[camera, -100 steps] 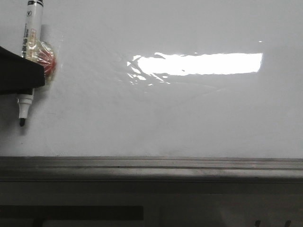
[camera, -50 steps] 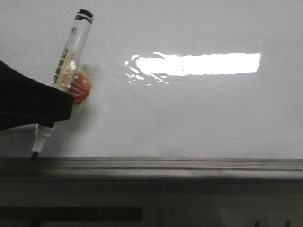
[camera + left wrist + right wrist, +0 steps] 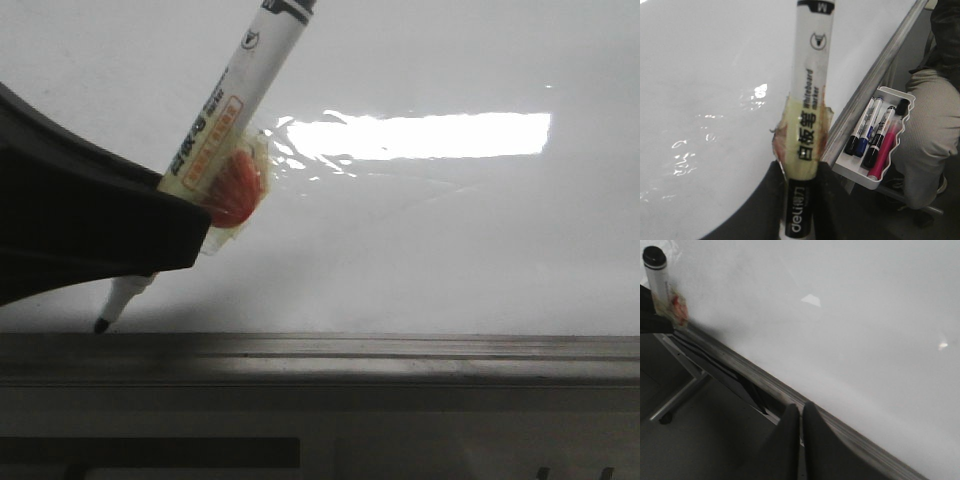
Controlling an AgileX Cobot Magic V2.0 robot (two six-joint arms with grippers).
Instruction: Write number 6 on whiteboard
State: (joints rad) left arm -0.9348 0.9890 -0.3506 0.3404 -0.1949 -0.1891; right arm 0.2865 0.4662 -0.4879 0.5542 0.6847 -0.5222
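My left gripper (image 3: 190,235) comes in from the left as a dark shape, shut on a white-and-black marker pen (image 3: 232,100). The pen is wrapped in yellowish tape with a red blob and leans up to the right. Its black tip (image 3: 101,324) sits at the bottom of the whiteboard (image 3: 430,240), just above the grey ledge (image 3: 400,350). In the left wrist view the fingers (image 3: 771,200) clamp the pen (image 3: 810,100) on both sides. The number 6 is out of view. My right gripper (image 3: 801,412) is shut on nothing, below the ledge.
A white tray (image 3: 855,172) with several markers hangs under the board's ledge. Beside it is a person's leg in grey trousers (image 3: 930,135). The board's metal stand leg (image 3: 675,397) runs along the floor. A bright glare (image 3: 420,135) lies across the board.
The left gripper has moved right and lower with the pen. The pen went from upright to leaning right, and its tip dropped to the board's bottom edge.
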